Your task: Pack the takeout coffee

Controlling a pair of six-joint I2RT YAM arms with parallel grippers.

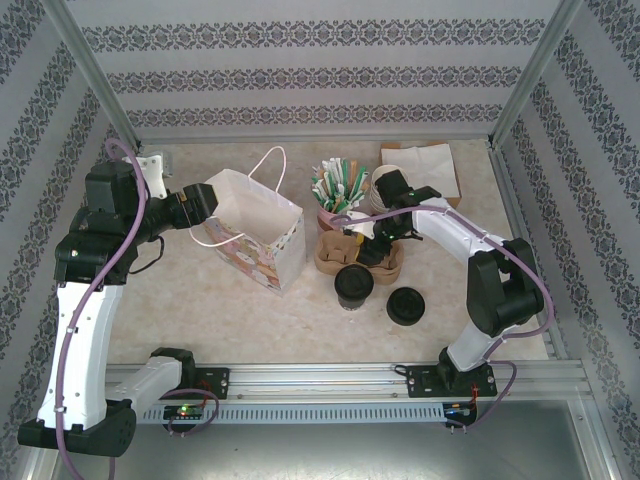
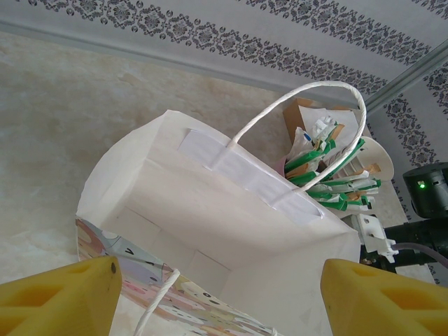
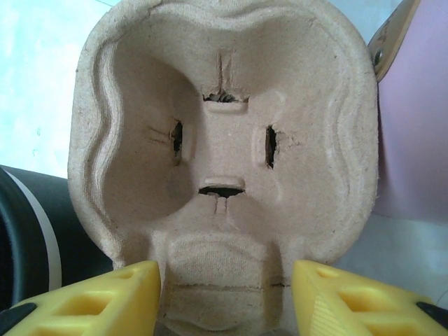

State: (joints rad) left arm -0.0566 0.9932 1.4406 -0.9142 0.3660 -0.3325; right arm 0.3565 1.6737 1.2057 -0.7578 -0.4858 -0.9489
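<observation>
right gripper [image 3: 227,297] flanks carrier [image 3: 224,126] edge; overhead, takeout coffee [image 1: 353,285] sits beside.

Bag [image 1: 262,225]: we see white, pastel print, ahead of left pincer [image 2: 220,280].
Carrier [image 3: 224,140]: tan, between our right pincer's [image 3: 227,294] yellow fingers [image 3: 98,301].
Takeout coffee [image 1: 353,285]: black lid.

Overhead rear view of whole table [image 1: 300,330]; wrist views close above bag [image 2: 210,231], carrier [image 3: 224,140].

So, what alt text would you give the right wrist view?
A brown pulp cup carrier, close up, its empty hole facing the camera. The right hand's two yellow fingers stand apart either side of its near edge; a dark cup sits left.
</observation>
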